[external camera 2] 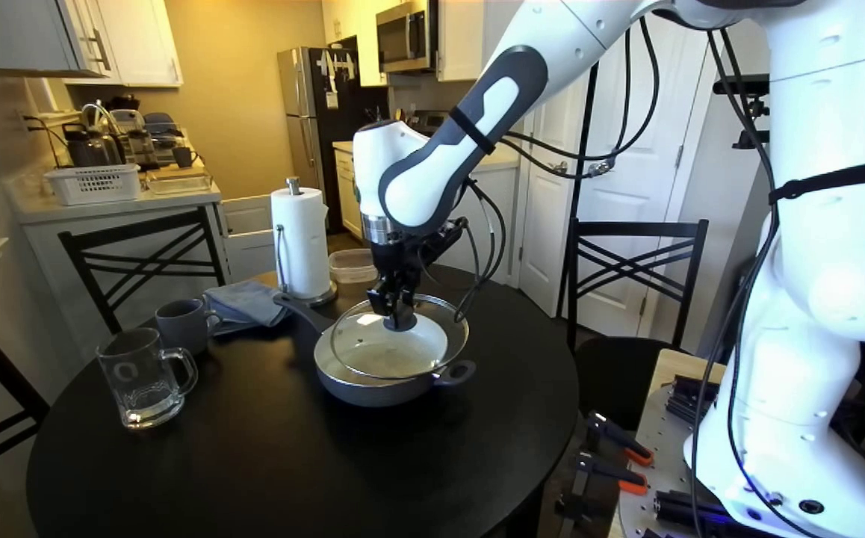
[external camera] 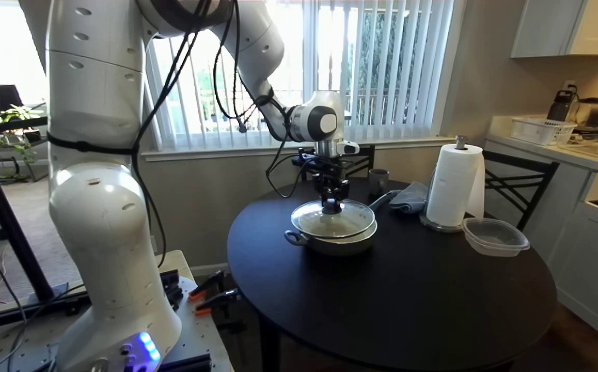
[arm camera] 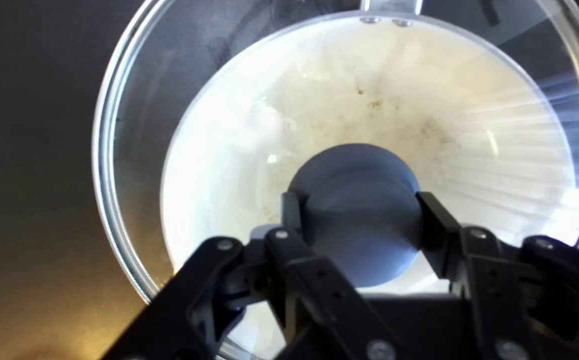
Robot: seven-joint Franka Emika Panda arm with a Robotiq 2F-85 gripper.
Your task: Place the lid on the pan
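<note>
The glass lid (external camera: pixel 353 219) has a thin metal rim and a dark round knob (arm camera: pixel 362 215). My gripper (external camera: pixel 331 202) is shut on the knob, with one finger on each side of it in the wrist view (arm camera: pixel 354 220). The lid also shows in an exterior view (external camera 2: pixel 436 329), held over the pan (external camera 2: pixel 373 394) and shifted toward its short side handle. The pan, cream inside and dark grey outside, stands on the table, also seen here (external camera: pixel 337 248). In the wrist view the pan's inside (arm camera: pixel 319 90) shows through the glass. A gap shows between lid and pan at one side.
The pan's long handle (external camera 2: pixel 302 310) points toward a blue cloth (external camera 2: pixel 246 305) and a paper towel roll (external camera: pixel 453 186). A clear plastic container (external camera: pixel 495 238) stands beyond the roll. A grey mug (external camera 2: pixel 182 326) and a glass mug (external camera 2: pixel 141 381) stand on the dark round table (external camera: pixel 407 305).
</note>
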